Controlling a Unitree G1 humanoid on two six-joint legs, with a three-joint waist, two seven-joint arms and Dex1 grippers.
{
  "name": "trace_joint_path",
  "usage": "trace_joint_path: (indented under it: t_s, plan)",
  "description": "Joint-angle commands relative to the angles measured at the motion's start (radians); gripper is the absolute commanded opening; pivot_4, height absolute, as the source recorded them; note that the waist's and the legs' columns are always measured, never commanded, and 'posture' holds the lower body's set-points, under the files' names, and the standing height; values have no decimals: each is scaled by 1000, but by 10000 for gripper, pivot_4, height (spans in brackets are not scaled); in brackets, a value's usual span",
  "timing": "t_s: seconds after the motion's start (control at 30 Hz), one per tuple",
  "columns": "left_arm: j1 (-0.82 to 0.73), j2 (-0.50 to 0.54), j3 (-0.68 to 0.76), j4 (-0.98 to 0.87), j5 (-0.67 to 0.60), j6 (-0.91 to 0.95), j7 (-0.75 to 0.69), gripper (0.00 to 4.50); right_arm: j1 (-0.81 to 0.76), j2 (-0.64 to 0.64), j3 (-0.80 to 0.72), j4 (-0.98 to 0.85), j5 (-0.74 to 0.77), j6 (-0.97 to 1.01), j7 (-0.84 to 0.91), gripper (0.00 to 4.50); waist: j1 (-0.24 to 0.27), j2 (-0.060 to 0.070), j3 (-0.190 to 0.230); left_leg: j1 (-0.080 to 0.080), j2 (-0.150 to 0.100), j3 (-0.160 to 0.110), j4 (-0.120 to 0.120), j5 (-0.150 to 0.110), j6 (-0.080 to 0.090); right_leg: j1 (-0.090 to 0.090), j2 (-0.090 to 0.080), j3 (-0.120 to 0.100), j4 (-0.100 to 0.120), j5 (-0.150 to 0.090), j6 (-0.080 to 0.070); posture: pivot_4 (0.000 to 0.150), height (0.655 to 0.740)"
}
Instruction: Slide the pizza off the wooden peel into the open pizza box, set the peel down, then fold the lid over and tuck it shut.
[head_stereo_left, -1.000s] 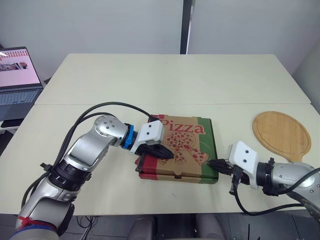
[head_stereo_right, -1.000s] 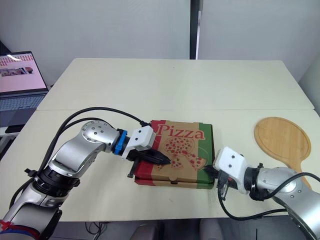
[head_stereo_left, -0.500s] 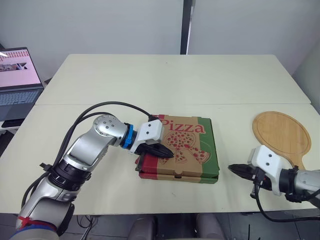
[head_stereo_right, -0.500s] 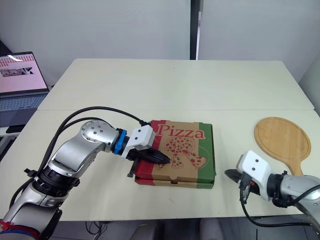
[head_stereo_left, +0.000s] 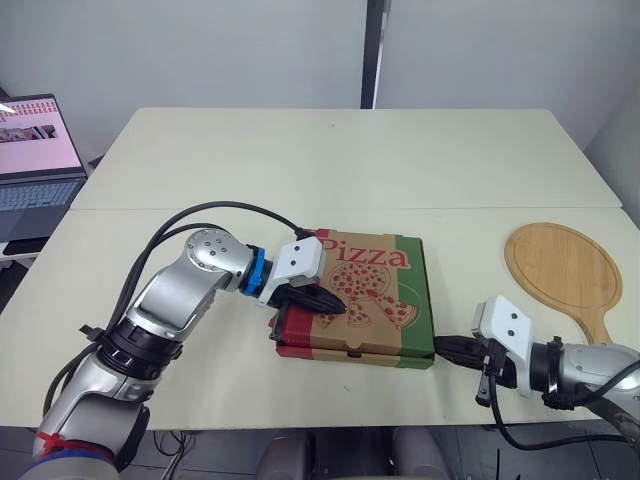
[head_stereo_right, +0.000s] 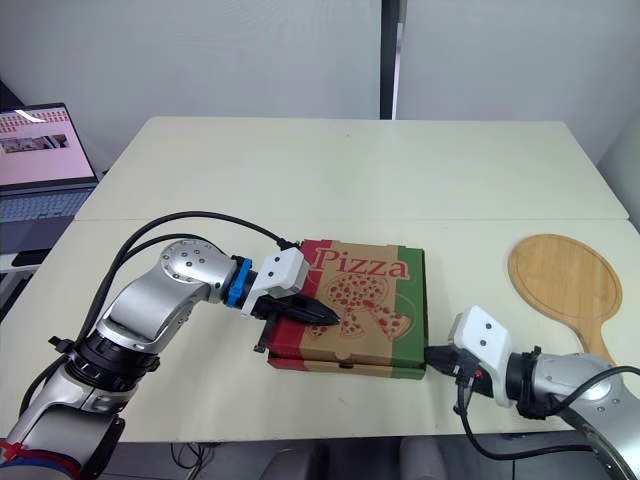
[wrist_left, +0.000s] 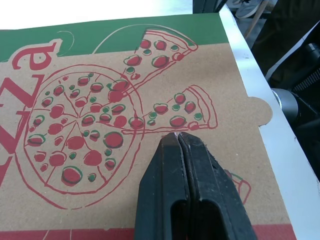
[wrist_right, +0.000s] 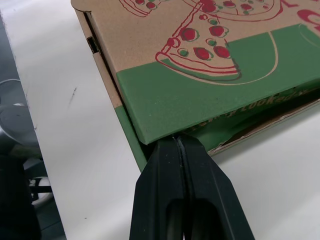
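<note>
Cream table fills the frame, a laptop at its upper left. Left of centre, the left gripper, fingers pressed together, bears down on the closed pizza box, probably pinning the lid. Lower right, the right gripper, likewise pressed together, noses the box's corner, seemingly tucking it. At far right lies the wooden peel, bare.

Cream table; pale wall; laptop

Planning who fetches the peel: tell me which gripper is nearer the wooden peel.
Right. The right gripper sits at the near right corner of the pizza box, toward the wooden peel; the left gripper rests on the lid, farther left.
</note>
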Motion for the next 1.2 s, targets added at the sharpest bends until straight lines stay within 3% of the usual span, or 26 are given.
trace_joint_path:
  t_s: [0.03, 0.2, 0.37, 0.5, 0.6, 0.77, 0.97, 1.1, 1.2]
  plan:
    - [-1, -2, 4, -3, 5, -6, -3, 0, 41, -19, 23, -3, -55, -32, -6, 259, 2, 0, 0, 0, 0, 0, 0, 0, 0, 0, 0, 0, 0, 0, 0, 1500, 7400]
    - [7, 2, 1, -9, 7, -8, -5, 0, 101, -45, -36, 16, -93, -80, 15, 259, 5, 0, 0, 0, 0, 0, 0, 0, 0, 0, 0, 0, 0, 0, 0, 1500, 7400]
    - [17, 8, -4, -13, 14, -12, -6, 0, 104, -45, -237, 4, 15, -39, 50, 259, 9, 0, 0, 0, 0, 0, 0, 0, 0, 0, 0, 0, 0, 0, 0, 1500, 7400]
    - [25, 6, -13, -15, 23, -16, -4, 0, 29, -49, -269, -8, 67, -4, 42, 259, 7, 0, 0, 0, 0, 0, 0, 0, 0, 0, 0, 0, 0, 0, 0, 1500, 7400]
    - [22, 0, -15, -15, 23, -14, -1, 0, -84, -36, -187, -33, 93, 27, -1, 259, 6, 0, 0, 0, 0, 0, 0, 0, 0, 0, 0, 0, 0, 0, 0, 1500, 7400]
    - [4, -8, 13, -9, 2, 1, 6, 0, -317, 27, 111, -23, 15, 61, -78, 259, 4, 0, 0, 0, 0, 0, 0, 0, 0, 0, 0, 0, 0, 0, 0, 1500, 7400]
    - [17, 16, 98, -44, -70, 61, 13, 0, -425, 77, 313, 37, -90, 30, -81, 259, 4, 0, 0, -1, 0, -1, 0, 0, 0, -1, 0, 0, 0, 0, 0, 1500, 7400]
    - [25, 91, 227, -64, -186, 169, -9, 0, -447, 87, 337, 54, -110, 10, -64, 259, -1, 0, 0, -1, 0, -2, 0, 0, 0, -2, 0, -1, 0, 0, 0, 1500, 7400]
    - [65, 235, 264, 1, -132, 83, -89, 0, -450, 89, 341, 62, -116, -3, -51, 259, -12, 0, 0, -1, 0, -3, -1, 0, 0, -2, 0, -2, 0, 0, 0, 1500, 7400]
